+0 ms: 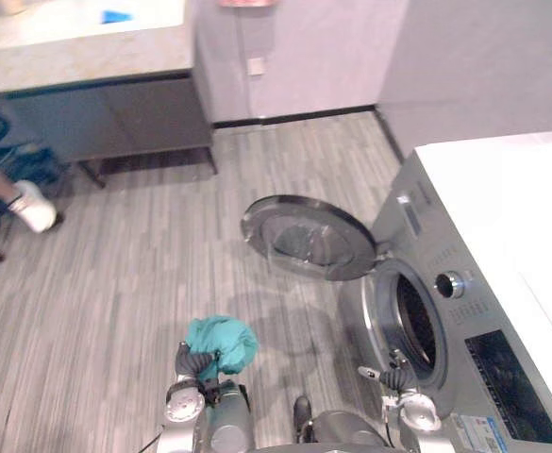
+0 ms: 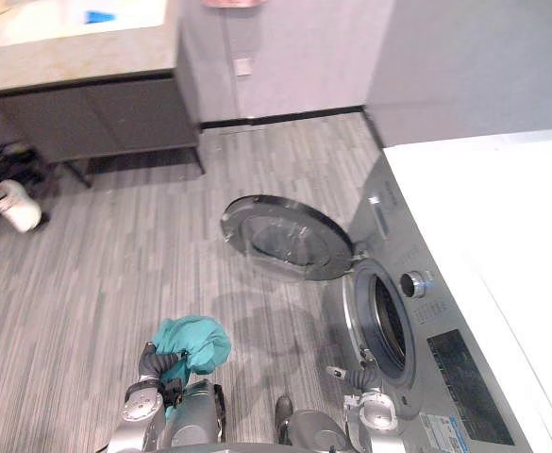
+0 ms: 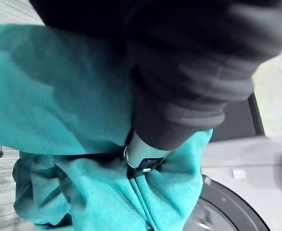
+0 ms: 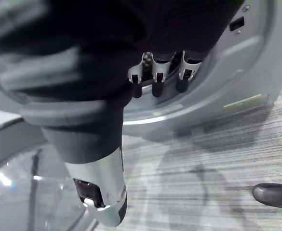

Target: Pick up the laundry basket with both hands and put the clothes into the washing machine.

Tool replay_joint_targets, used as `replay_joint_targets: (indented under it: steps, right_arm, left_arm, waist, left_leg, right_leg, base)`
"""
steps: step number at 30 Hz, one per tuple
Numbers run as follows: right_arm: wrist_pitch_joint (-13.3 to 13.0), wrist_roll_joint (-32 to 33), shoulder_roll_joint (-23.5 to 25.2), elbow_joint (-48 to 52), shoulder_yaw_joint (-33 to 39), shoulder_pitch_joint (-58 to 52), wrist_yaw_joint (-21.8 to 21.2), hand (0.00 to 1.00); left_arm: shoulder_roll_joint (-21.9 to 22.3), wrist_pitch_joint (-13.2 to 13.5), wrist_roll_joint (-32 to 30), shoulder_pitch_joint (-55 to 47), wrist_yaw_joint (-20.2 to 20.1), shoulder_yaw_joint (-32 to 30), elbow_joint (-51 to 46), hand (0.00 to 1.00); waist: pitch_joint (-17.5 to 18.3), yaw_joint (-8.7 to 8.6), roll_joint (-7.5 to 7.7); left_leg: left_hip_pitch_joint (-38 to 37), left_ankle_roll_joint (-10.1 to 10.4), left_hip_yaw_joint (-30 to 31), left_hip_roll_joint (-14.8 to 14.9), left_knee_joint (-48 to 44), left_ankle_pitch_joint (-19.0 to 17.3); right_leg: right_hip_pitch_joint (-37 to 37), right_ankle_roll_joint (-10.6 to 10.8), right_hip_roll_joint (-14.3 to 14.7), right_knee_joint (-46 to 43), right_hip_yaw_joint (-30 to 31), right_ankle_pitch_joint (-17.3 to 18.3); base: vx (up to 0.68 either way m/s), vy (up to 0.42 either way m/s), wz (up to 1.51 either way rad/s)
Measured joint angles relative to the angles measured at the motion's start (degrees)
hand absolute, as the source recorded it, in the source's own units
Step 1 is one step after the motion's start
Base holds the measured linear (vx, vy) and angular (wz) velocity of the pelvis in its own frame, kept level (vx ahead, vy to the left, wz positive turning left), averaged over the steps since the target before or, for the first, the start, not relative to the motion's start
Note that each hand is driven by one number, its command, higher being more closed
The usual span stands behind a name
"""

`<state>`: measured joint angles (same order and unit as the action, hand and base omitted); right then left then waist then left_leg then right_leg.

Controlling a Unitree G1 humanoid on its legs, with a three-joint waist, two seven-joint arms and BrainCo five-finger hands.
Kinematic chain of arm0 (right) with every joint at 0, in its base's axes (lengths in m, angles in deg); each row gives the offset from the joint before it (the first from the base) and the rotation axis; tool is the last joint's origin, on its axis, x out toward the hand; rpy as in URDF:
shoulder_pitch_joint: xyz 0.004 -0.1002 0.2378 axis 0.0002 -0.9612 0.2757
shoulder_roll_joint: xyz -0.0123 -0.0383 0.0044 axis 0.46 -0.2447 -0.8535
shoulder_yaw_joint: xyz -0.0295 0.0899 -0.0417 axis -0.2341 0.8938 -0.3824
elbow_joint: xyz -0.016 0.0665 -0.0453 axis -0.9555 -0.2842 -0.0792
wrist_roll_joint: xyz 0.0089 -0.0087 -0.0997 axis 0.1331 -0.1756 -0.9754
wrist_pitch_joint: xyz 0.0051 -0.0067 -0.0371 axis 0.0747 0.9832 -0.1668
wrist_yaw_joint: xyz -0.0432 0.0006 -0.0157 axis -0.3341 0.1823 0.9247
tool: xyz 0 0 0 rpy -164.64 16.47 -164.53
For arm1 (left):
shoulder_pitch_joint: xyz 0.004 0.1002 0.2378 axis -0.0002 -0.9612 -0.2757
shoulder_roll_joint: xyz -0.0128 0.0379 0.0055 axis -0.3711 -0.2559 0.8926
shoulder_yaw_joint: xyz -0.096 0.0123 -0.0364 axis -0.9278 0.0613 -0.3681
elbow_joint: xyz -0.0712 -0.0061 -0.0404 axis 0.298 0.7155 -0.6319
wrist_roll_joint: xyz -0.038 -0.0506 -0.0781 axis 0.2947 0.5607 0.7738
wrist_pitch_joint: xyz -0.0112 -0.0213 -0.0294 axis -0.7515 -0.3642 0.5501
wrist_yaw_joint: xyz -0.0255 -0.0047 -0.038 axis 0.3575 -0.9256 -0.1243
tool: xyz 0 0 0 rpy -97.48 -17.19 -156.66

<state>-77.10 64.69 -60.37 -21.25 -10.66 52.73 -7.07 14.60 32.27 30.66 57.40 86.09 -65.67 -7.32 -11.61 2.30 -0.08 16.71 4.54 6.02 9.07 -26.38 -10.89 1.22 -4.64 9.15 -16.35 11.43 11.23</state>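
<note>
Teal garment bunched up and off the floor, clamped in left hand low in the head views, above grey plank floor. In left wrist view, dark, silver-tipped fingers buried in the folds, closed tight round the cloth.

Washing machine along the right side, white top, grey front. Round door swung wide open towards the room, glass centre facing up. Dark drum opening uncovered, nothing visible inside.

Right hand low, just in front of the drum opening, well apart from the garment. In right wrist view, fingers bent inward in a row with nothing in them, thumb stuck out straight, machine front just past the fingertips.

Grey cabinet with pale stone top against far wall, small blue item on it. Person's white shoe at far left edge, beside the cabinet.
</note>
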Motion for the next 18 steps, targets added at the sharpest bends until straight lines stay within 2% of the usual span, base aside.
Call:
replay_joint_targets:
  steps: [1, 2, 3, 4, 5, 7, 8, 9, 10, 11, 12, 13, 14, 16, 17, 18]
  right_arm:
    - [0.03, -0.16, -0.16, 0.03, 0.07, -0.3, 0.0, 0.0]
    - [0.13, -0.6, -0.41, -0.17, 0.16, -1.18, 0.0, 0.0]
    - [0.64, -0.71, 0.79, -0.5, -0.03, -1.71, 0.02, 0.0]
    - [0.65, -0.73, 1.4, -0.51, -0.3, -2.11, -0.06, 0.0]
    - [0.75, -0.7, 2.21, -0.52, -0.79, -2.33, -0.05, 0.0]
    - [0.69, -0.71, 2.61, -0.5, -1.25, -1.25, -0.05, 0.0]
    - [0.64, -0.71, 2.85, -1.02, -1.27, 0.63, -0.05, 0.0]
    - [0.54, -0.74, 2.91, -1.69, -1.33, 1.65, -0.04, 0.0]
    - [0.32, -0.93, 2.86, -4.41, -1.77, 3.91, -0.05, 0.0]
    - [0.18, -1.32, 2.78, -6.82, -2.0, 5.05, -0.04, 0.0]
    - [0.21, -1.38, 2.44, -8.28, -1.97, 5.51, -0.03, 0.0]
    - [0.33, -1.71, 2.09, -10.05, -1.48, 5.44, 0.02, 0.0]
    - [0.36, -1.75, 1.95, -11.39, -0.74, 5.07, 0.04, 0.0]
    - [0.62, -1.71, 0.89, -12.53, -0.44, 4.19, 0.08, 0.0]
    - [0.62, -1.66, 0.46, -12.39, 0.36, 3.0, 0.31, 0.0]
    - [0.68, -1.63, 0.07, -12.37, 0.45, 2.33, 0.51, 0.0]
  left_arm:
    - [0.16, 0.0, 0.0, -0.38, -0.02, 0.07, 0.02, 1.0]
    - [0.73, 0.0, 0.0, -0.99, -0.05, 0.07, 0.1, 1.0]
    - [0.19, -0.08, 0.01, -1.06, -0.08, 0.02, 0.24, 1.0]
    - [-0.24, -0.11, 0.04, -1.01, -0.07, 0.0, 0.25, 1.0]
    - [-0.86, -0.1, 0.06, -0.55, -0.02, -0.05, 0.16, 1.0]
    - [-1.53, -0.11, 0.09, 0.08, 0.05, -0.05, -0.14, 1.0]
    - [-2.19, -0.09, 0.1, 0.55, 0.07, -0.02, -0.6, 1.0]
    - [-2.72, -0.07, 0.1, 0.75, 0.07, 0.03, -0.63, 1.0]
    - [-4.22, -0.06, 0.1, 1.29, 0.07, 0.03, -0.62, 1.0]
    - [-5.78, -0.07, 0.1, 2.26, -0.04, -0.07, -0.21, 1.0]
    - [-6.09, -0.1, 0.11, 3.13, -0.04, -0.13, 0.71, 1.0]
    - [-6.33, -0.14, 0.08, 3.64, -0.04, -0.26, 1.27, 1.0]
    - [-6.43, -0.14, 0.08, 3.34, -0.05, -0.33, 1.42, 1.0]
    - [-5.75, -0.14, 0.04, 2.87, -0.33, -0.37, 1.91, 1.0]
    - [-5.08, -0.26, 0.02, 2.72, -0.99, -0.36, 2.41, 1.0]
    - [-4.52, -0.5, 0.02, 2.57, -1.22, -0.27, 2.43, 1.0]
  waist:
    - [0.36, -0.12, -0.54]
    - [1.07, -0.28, -1.29]
    - [2.05, 0.07, 1.49]
    - [2.47, 0.02, 2.44]
    - [3.05, -0.18, 3.81]
    - [3.22, 0.05, 4.09]
    - [3.23, 0.48, 4.04]
    - [3.22, 0.35, 3.97]
    - [3.25, 0.17, 3.97]
    - [3.25, 0.15, 4.35]
    - [3.07, -0.06, 3.99]
    - [2.86, -0.64, 3.67]
    - [2.2, -0.63, 2.63]
    - [1.54, -0.6, 1.54]
    - [0.82, -0.69, 0.36]
    - [0.63, -0.43, 0.04]
  left_leg:
    - [-0.48, -0.03, -0.29, 0.17, 0.48, 0.02]
    - [-1.73, 1.41, -1.47, 1.01, 0.97, 0.44]
    - [-3.11, 0.3, -7.18, 0.46, 0.82, -0.72]
    - [-3.67, -0.23, -9.04, -0.08, 0.97, -1.09]
    - [-5.45, -1.18, -13.8, -0.11, 1.56, -1.79]
    - [-8.52, -2.28, -21.06, 0.71, 2.7, -2.61]
    - [-10.72, -2.53, -26.23, 1.26, 4.37, -2.79]
    - [-11.38, -2.66, -28.46, 1.66, 4.84, -2.89]
    - [-12.4, -2.33, -31.88, 2.33, 5.67, -3.55]
    - [-12.65, -1.94, -33.95, 2.53, 5.4, -4.06]
    - [-12.78, -1.82, -34.45, 3.03, 4.92, -4.13]
    - [-13.18, -1.81, -34.76, 4.1, 3.87, -4.1]
    - [-13.42, -1.82, -35.13, 5.07, 1.88, -4.09]
    - [-12.6, -2.16, -34.05, 8.3, -6.83, -3.89]
    - [-10.69, -4.67, -31.37, 10.68, -14.87, -2.33]
    - [-9.06, -7.22, -29.01, 11.78, -20.35, 0.17]
  right_leg:
    - [0.1, 0.18, 0.66, -1.01, 1.45, 1.25]
    - [1.03, 1.63, 1.97, -4.17, 4.64, 3.91]
    - [3.14, 4.44, 0.43, -8.8, 7.95, 6.97]
    - [3.89, 5.8, -0.63, -10.14, 8.22, 7.78]
    - [5.51, 7.78, -2.52, -11.63, 7.24, 7.94]
    - [7.87, 10.38, -5.57, -12.08, 1.02, 6.8]
    - [10.12, 11.19, -9.19, -12.6, -8.56, 6.3]
    - [10.6, 10.58, -11.28, -12.34, -14.32, 5.99]
    - [10.79, 8.68, -15.02, -10.88, -27.26, 5.2]
    - [9.74, 5.56, -16.67, -7.09, -34.37, 2.74]
    - [9.65, 4.16, -15.93, -6.15, -34.27, 1.4]
    - [8.65, 3.92, -14.13, -3.94, -32.27, 0.49]
    - [7.94, 3.64, -13.27, -3.1, -30.87, 0.31]
    - [5.75, 3.46, -11.48, -2.36, -28.68, 0.4]
    - [3.89, 2.84, -10.09, -2.16, -27.51, 0.78]
    - [2.76, 2.24, -9.18, -2.01, -25.98, 1.06]
  base:
    - [0.27, 0.372, -1.66]
    - [0.3, 0.472, -1.68]
    - [0.26, 0.397, -1.6]
    - [0.22, 0.393, -1.59]
    - [0.1, 0.263, -1.62]
    - [0.06, 0.253, -1.86]
    - [-0.01, 0.147, -1.59]
    - [-0.03, 0.157, -1.94]
    - [-0.02, 0.103, -1.56]
    - [-0.01, 0.061, -1.39]
    - [0.05, -0.028, -0.88]
    - [0.08, -0.089, -0.64]
    - [0.11, -0.129, -0.82]
    - [0.11, -0.118, -0.74]
    - [0.09, -0.087, -0.64]
    - [0.14, -0.069, -0.97]
